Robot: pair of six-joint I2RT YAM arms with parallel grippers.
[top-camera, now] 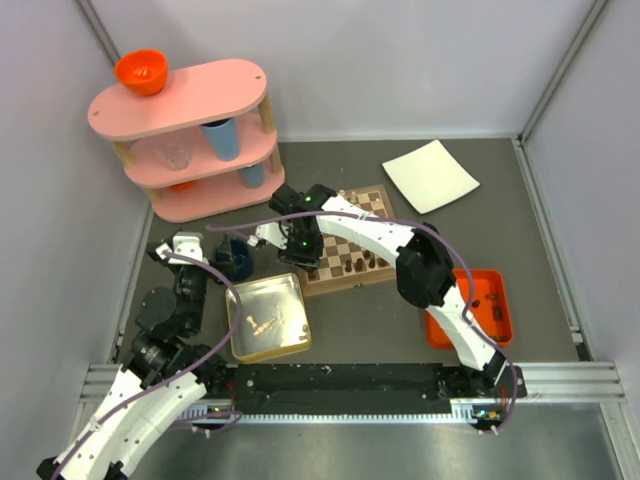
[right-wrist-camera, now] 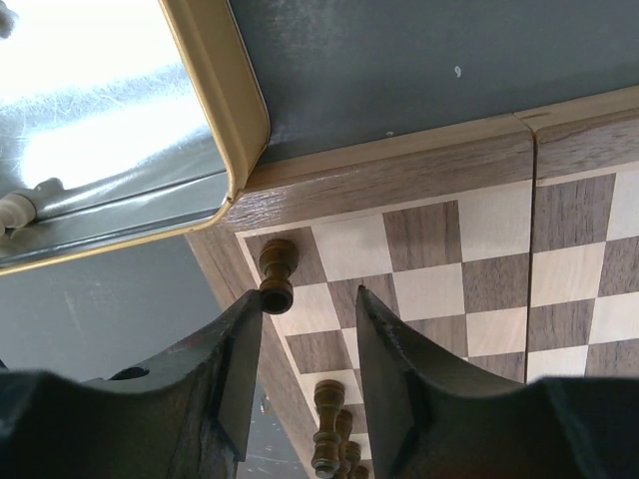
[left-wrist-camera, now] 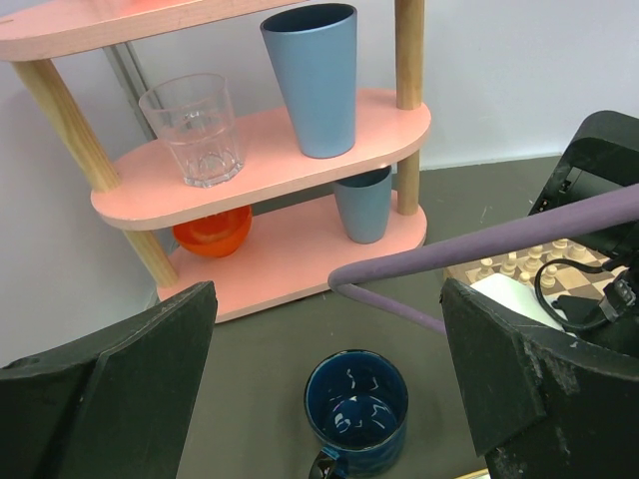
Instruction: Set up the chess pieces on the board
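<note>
Keeping my left gripper (left-wrist-camera: pixel 327 299) wide open, gripping nothing; a dark blue mug (left-wrist-camera: pixel 355 409) is sitting just below its fingers. My right gripper (right-wrist-camera: pixel 308 334) is hovering over the board (right-wrist-camera: pixel 399 170) corner, fingers narrowly parted and empty. A dark pawn (right-wrist-camera: pixel 278 271) is sitting just off the left fingertip, with the silver tin (right-wrist-camera: pixel 215 80) beyond.

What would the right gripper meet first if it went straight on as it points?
The right gripper would probably meet the board near its corner, just beside the dark piece; depth is unclear.

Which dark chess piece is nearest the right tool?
The lone piece on the board's corner square, at the right tool's tips; the others cluster farther along the edge.
</note>
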